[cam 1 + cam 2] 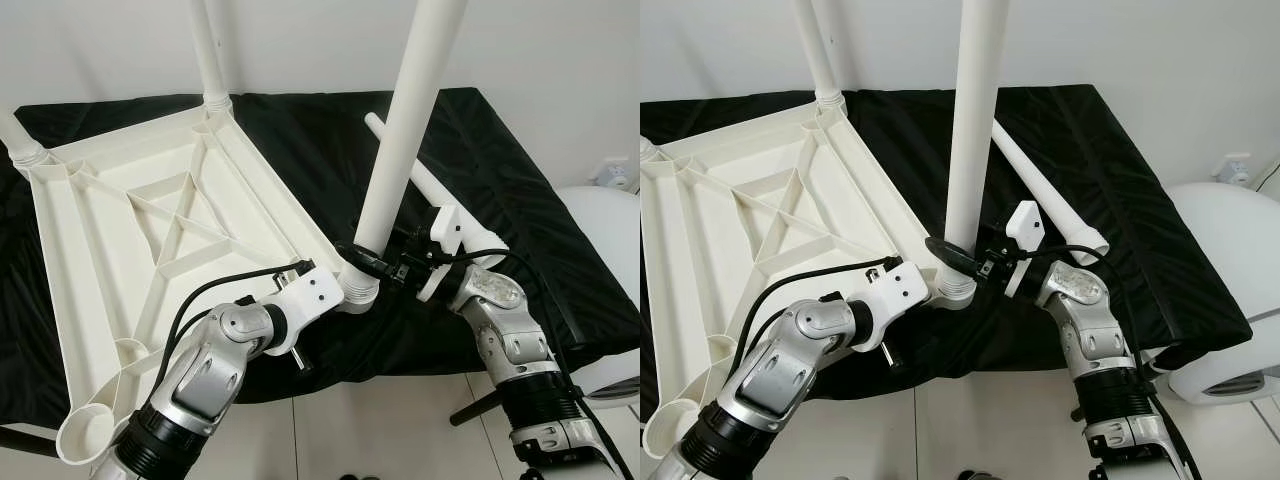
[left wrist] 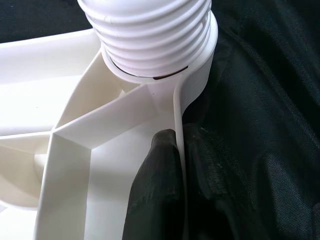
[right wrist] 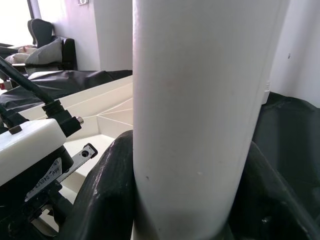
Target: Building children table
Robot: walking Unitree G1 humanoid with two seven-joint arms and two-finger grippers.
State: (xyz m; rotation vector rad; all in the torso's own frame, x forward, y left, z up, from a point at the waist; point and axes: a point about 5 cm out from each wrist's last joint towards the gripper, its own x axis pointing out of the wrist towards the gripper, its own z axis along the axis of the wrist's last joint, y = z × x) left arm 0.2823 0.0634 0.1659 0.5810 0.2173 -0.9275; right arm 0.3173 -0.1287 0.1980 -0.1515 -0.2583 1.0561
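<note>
Leg (image 1: 400,150) upright in corner socket (image 1: 357,285) of inverted tabletop (image 1: 130,230), at 6 o'clock on black cloth (image 1: 480,170).
Threads partly exposed at socket: judged not fully seated.
Right gripper (image 1: 368,262) clamped round leg base.
Left gripper (image 2: 165,150) pinching tabletop rim beside socket.
Spare leg (image 1: 440,195) lying at 3 o'clock.
Risks: cross-threading if leg tilts; tabletop turning if rim pinch slips.

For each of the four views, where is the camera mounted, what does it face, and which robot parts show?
Left eye: head, looking down at the upturned tabletop on black cloth; both arms visible.
Right eye: same scene; right gripper clasps the upright leg.
Left wrist: along left gripper pinching the tabletop's rim below the threaded socket.
Right wrist: fingers around that leg.
Shared: the leg.
</note>
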